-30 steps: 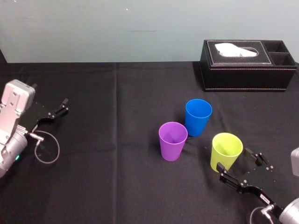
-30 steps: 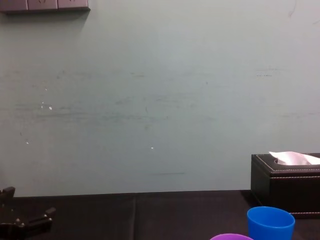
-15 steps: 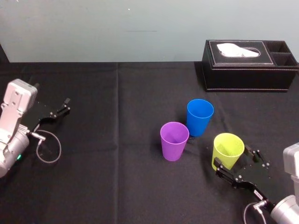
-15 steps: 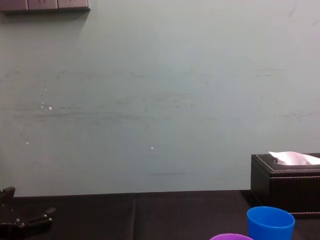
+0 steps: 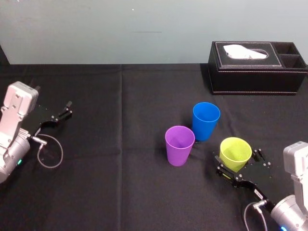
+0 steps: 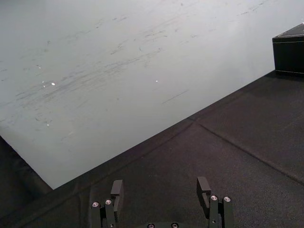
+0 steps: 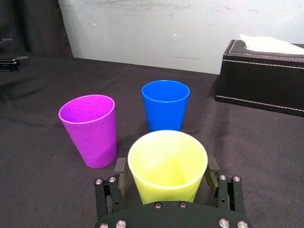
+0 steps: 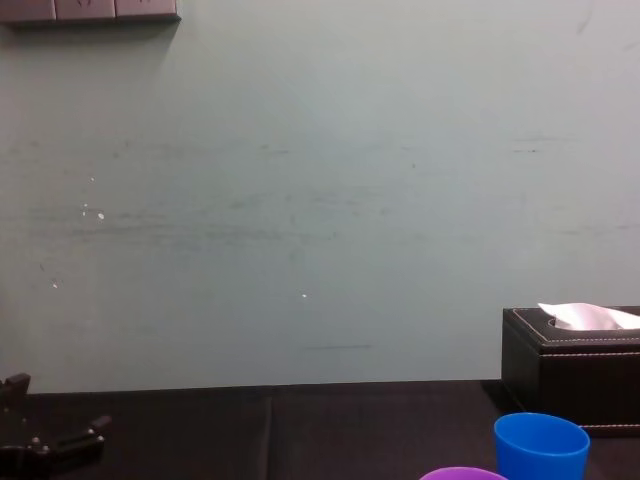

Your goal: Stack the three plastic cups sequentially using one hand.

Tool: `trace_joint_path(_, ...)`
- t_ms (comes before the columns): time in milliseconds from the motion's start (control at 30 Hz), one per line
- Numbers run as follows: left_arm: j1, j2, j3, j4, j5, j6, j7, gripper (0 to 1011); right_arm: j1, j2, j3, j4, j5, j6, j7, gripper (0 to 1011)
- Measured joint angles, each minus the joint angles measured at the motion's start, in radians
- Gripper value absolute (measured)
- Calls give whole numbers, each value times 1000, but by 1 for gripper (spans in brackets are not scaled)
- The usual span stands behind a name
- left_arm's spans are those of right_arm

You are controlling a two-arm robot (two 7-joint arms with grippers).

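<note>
Right end effector (image 5: pixel 239 161) sits low at the near-right of the desk (image 5: pixel 120 187), released and spread slightly wider than a cup, with the yellow-green cup (image 7: pixel 167 159) between its jaws. One finger (image 7: pixel 120 174) stands on each side of the cup wall, just beside it. Can't tell if either pad touches, and nothing reads as clamped or lifted, with the cup upright on the desk. My read is a pre-grasp. This cup is nearest the arm, so it goes first, and a side-on straddle low on the taper leaves the mouth free. The purple cup (image 5: pixel 179 145) stands just left of it and the blue cup (image 5: pixel 206 120) just beyond, both upright with mouths up, close together but apart, so either can take the stack. A black tissue box (image 5: pixel 257 72) sits far right, out of the way. The left end effector (image 5: pixel 60 114) is parked far left, jaws apart and empty, which fits a one-hand task.
</note>
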Motion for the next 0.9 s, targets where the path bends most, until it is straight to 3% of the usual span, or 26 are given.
trace_joint_path(900, 0, 0, 0, 0, 0, 0, 0, 1011, 28, -82, 34, 60, -51, -19, 29, 1003)
